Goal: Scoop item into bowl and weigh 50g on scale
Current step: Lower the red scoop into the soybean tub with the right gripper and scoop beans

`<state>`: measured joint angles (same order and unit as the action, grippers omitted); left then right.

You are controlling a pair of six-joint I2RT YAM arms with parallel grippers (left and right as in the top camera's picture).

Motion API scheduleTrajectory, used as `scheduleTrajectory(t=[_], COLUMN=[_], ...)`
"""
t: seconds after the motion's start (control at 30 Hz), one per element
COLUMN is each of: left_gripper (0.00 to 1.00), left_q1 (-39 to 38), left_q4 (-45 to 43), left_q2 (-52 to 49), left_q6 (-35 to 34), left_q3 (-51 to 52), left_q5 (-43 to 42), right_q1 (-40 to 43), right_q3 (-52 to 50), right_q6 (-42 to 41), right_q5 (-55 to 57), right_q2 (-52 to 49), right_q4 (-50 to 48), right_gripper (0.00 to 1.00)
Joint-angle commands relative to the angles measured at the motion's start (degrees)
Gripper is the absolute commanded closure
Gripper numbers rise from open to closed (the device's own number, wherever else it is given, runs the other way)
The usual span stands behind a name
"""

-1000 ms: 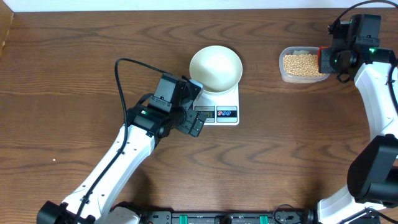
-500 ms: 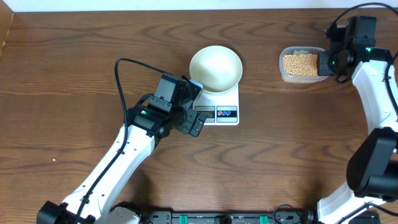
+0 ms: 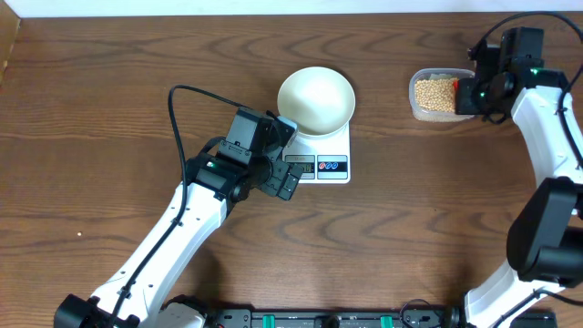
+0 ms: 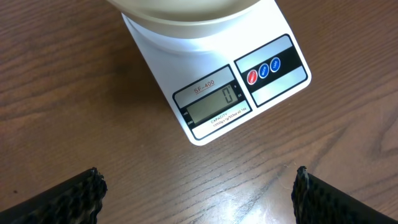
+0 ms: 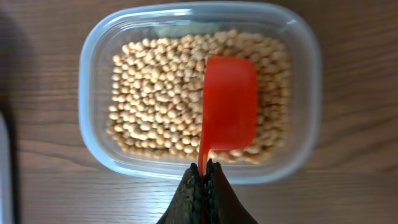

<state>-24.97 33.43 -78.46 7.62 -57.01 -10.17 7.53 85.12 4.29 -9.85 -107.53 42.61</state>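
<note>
The white bowl [image 3: 316,99] stands empty on the white scale [image 3: 328,157]; only its lower rim shows in the left wrist view [image 4: 186,15]. The scale display [image 4: 214,104] reads 0. Tan-yellow beans [image 3: 435,94] fill a clear plastic container [image 3: 416,109] at the right. My right gripper [image 5: 204,169] is shut on the handle of a red scoop [image 5: 229,102], held over the beans [image 5: 155,93] in the container [image 5: 93,124]. My left gripper [image 3: 284,187] is open and empty, just left of the scale's front; its fingertips [image 4: 199,186] flank bare table.
A black cable [image 3: 178,118] loops from the left arm over the table. The table's left edge [image 3: 11,46] and far edge lie at the frame borders.
My right gripper has moved left with the red scoop, from the container's right end to over the beans. The left arm has not moved.
</note>
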Motion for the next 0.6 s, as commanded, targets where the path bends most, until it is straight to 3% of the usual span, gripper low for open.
scheduleTrajectory(t=[0.0,0.27,0.57], left_gripper=[0.02,0.02,0.02], left_q1=[-0.1,-0.1,-0.1], left_q4=[0.2,0.2,0.2], left_q2=[-0.2,-0.2,-0.2], left_q6=[0.9,0.9,0.9], left_q3=[-0.5,-0.5,-0.5], left_q5=[0.3,0.3,0.3], right_q1=[-0.3,0.3,2.0], right_q3=[0.2,0.2,0.3], right_q6=[-4.9,-12.0,-14.6], right_q5=[-6.3,-12.2,-18.1], right_q2=[-3.1,-8.1,-8.2], right_q4=[0.6,0.3,-0.7], right_gripper=[0.99,0.99,0.99])
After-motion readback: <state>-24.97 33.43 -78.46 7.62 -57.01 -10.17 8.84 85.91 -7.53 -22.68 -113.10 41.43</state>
